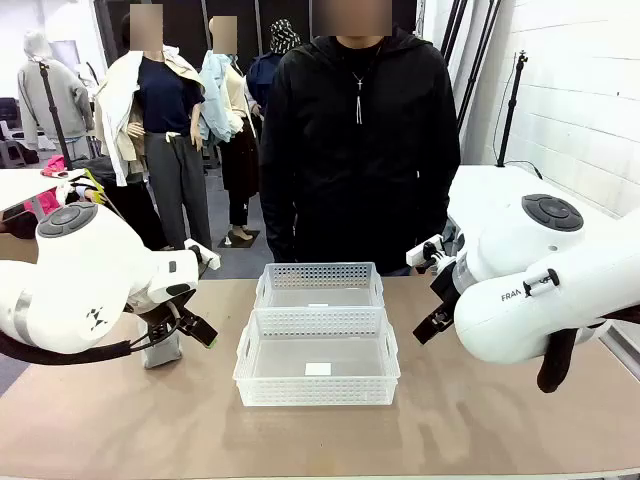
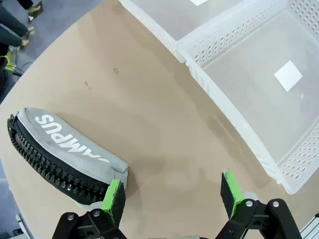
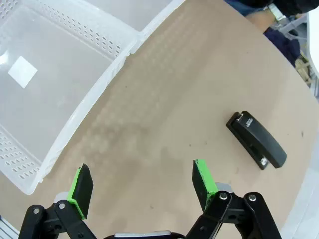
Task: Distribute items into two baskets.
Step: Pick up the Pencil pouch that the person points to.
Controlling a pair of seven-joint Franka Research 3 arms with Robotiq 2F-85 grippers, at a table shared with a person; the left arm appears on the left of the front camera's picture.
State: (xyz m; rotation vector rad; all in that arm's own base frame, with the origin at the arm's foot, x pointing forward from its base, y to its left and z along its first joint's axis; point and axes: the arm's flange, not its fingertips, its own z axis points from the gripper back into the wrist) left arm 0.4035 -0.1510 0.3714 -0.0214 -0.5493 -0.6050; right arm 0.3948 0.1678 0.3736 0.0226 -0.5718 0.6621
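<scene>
The left pincer [image 2: 172, 193] hangs over the bench [image 1: 480, 420] with its jaws wide apart, one green pad [image 2: 114, 196] just beside the end of the grey "CAMPUS" pouch [image 2: 65, 149], which lies flat with its black zip edge outward. The right pincer [image 3: 143, 181] is spread just as wide above bare bench; the black stapler [image 3: 256, 139] lies beyond it, well apart from the baskets. In the middle of the bench the nearer white basket [image 1: 316, 392] touches the farther basket [image 1: 320, 270] end to end. A person [image 1: 355, 130] in black stands behind them.
</scene>
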